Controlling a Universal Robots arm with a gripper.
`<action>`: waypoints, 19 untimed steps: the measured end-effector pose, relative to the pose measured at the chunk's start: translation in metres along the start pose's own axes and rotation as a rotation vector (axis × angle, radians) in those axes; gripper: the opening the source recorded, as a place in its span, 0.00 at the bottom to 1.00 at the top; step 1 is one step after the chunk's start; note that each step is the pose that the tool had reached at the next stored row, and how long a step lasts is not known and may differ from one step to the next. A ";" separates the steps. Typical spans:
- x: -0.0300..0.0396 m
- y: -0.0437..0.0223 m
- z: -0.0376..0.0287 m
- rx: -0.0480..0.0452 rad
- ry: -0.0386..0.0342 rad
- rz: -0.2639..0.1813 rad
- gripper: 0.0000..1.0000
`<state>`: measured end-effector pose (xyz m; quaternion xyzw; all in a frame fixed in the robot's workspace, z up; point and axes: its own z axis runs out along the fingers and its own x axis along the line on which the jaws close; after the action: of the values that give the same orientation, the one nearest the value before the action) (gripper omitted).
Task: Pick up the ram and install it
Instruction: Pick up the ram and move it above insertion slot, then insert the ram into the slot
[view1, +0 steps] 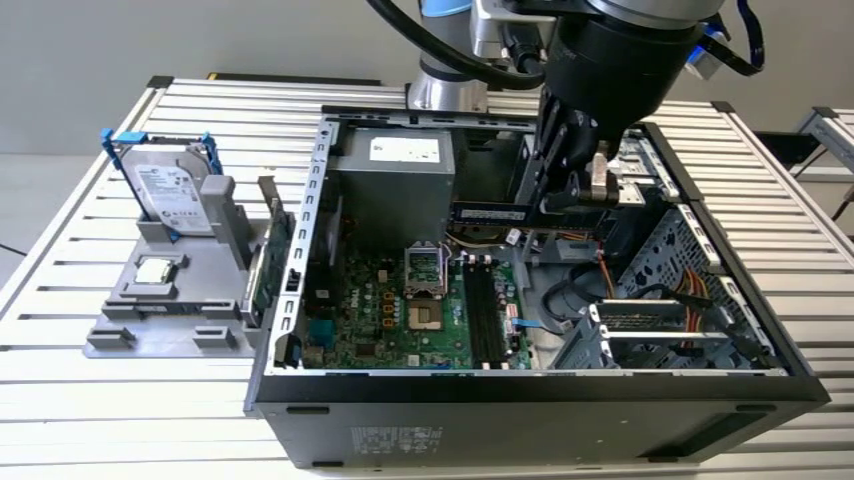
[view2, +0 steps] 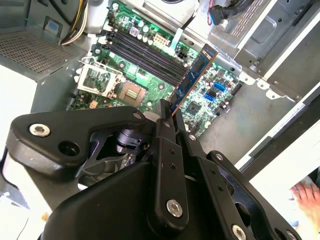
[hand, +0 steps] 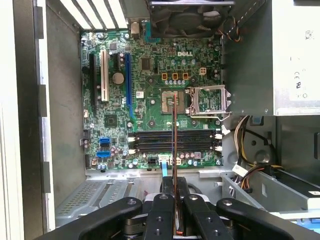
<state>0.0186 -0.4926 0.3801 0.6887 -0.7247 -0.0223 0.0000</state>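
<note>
Claw (hand: 174, 186) clamped on the ram (hand: 174, 135), which is seen edge-on between the black fingers (hand: 161, 210) in the first wrist view. In the second wrist view the ram (view2: 195, 74) is shown jutting from the claw (view2: 168, 111), blue face and chips visible. No writing on it can be made out.

Ram held above the board (hand: 150, 120), apart from it, and crossing the black slots (hand: 197, 141) at right angles. Open socket (hand: 167, 99) lies just beyond the slots. White lettering is printed on the board near the socket.

In the exterior view the ram (view1: 491, 213) is held level inside the case (view1: 534, 400), just beside the power supply (view1: 394, 185), which carries a white label (view1: 404, 150).

Further off, towards the exterior view's left, a hard drive (view1: 174, 195) with a white label is stood upright in a grey holder (view1: 167, 320) on the table (view1: 67, 260).
</note>
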 end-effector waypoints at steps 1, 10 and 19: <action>0.0000 0.0000 0.0000 0.0000 0.0000 0.000 0.00; -0.0043 0.0028 0.0002 -0.0001 0.0000 0.000 0.00; -0.0159 0.0060 0.0007 0.0000 0.0000 0.000 0.00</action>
<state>0.0134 -0.4765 0.3801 0.6887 -0.7247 -0.0224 0.0000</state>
